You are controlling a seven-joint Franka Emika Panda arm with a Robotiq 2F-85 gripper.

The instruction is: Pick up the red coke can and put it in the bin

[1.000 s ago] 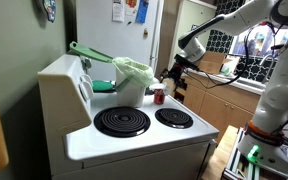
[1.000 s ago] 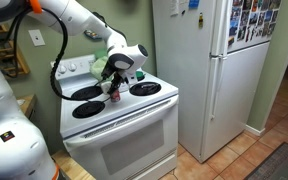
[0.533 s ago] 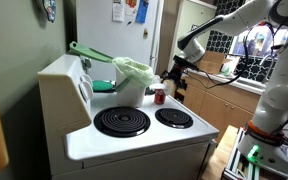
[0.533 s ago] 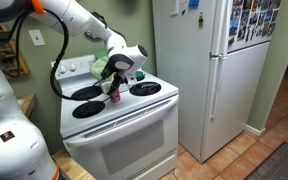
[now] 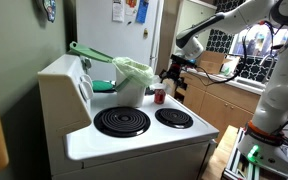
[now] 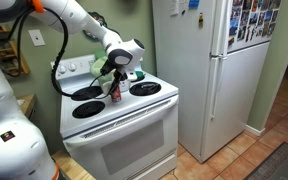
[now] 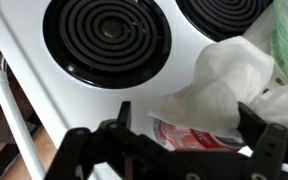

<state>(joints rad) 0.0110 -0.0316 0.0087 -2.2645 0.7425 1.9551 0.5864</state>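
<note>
Currently, the claw (image 7: 184, 112) hangs spread over the red coke can (image 7: 189, 136), lower centre of the wrist view, standing beside the bin (image 5: 131, 88); grasp, lift and deposit remain.

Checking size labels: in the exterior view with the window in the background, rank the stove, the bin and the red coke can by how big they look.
1. stove, by far the largest.
2. bin.
3. red coke can, the smallest. It stands beside the bin at similar depth, so nearness to the camera does not affect this order.
</note>
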